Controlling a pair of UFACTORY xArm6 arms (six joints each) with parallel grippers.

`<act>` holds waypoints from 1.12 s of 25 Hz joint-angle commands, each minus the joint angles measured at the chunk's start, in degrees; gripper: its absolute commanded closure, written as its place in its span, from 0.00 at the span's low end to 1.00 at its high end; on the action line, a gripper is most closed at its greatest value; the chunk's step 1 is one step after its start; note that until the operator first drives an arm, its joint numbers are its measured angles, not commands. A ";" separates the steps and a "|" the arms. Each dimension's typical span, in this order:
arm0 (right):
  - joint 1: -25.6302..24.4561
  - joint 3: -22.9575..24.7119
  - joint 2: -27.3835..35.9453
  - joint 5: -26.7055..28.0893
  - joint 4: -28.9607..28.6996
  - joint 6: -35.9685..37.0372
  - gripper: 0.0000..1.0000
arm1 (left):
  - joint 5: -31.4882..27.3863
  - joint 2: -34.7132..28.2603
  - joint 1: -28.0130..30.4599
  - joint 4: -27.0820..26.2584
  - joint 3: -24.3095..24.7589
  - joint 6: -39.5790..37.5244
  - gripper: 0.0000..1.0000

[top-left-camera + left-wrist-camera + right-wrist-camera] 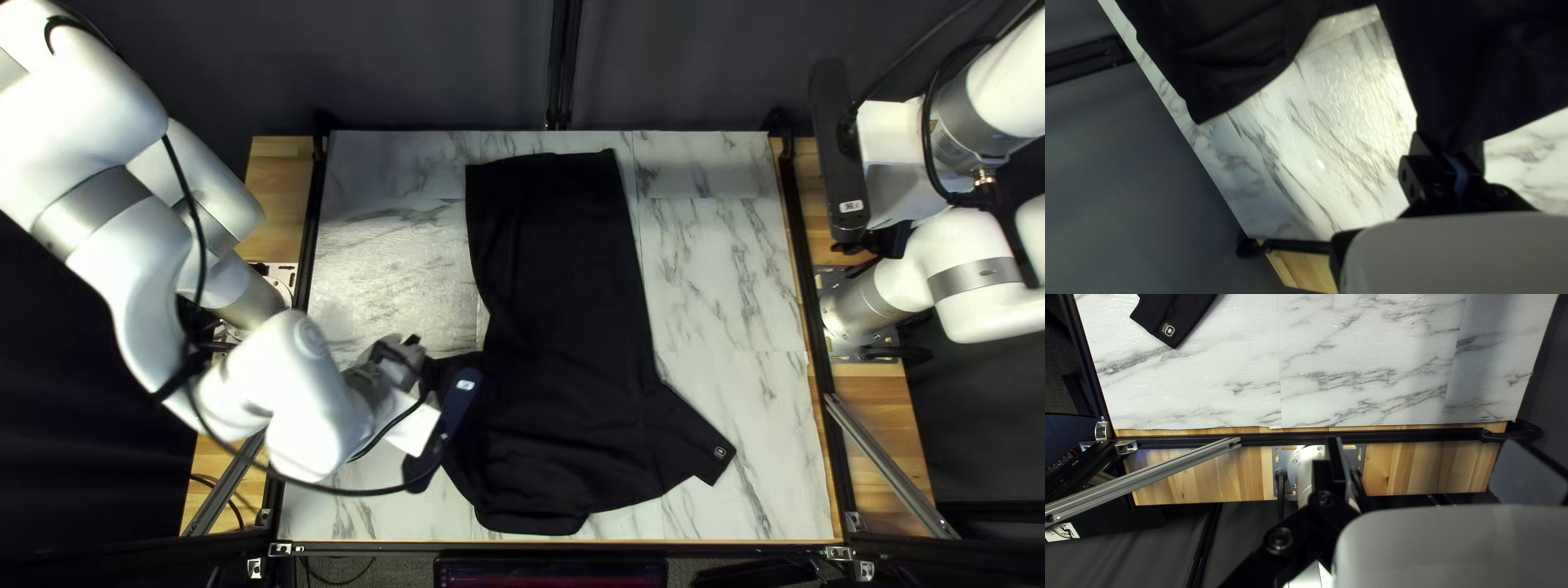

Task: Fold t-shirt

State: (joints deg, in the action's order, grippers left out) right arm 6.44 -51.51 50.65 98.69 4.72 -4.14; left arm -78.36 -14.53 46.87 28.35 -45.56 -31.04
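Left gripper: fingers closed, edge of black t-shirt pinched between. Garment spreads from the tips across mid-table, hem toward the curtain, one sleeve angled out near the front right. Right gripper: fingers wide apart, nothing held, well apart from the garment, at the table's right side. Surface: white marbled top, wooden strips at both sides. Room: dark curtain behind.

Dark curtain behind a grey-veined tabletop (rather glossy, that) — pale wood along both sides.
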 commanded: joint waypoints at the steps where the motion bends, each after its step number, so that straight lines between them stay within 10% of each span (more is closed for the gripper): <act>1: 0.00 0.00 0.00 0.00 0.00 0.00 0.00 | -2.82 1.51 2.15 -0.49 -3.00 -0.51 1.00; 10: 0.00 0.00 0.00 0.00 0.00 0.00 0.00 | -7.13 5.81 5.99 -0.70 -10.08 -1.22 1.00; 28: 0.00 0.00 0.00 0.00 0.00 0.00 0.00 | 16.24 18.20 -13.71 2.23 -16.20 18.68 1.00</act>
State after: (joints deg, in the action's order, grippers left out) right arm 6.44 -51.51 50.65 98.69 4.72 -4.14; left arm -64.52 1.87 34.43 30.97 -60.83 -13.68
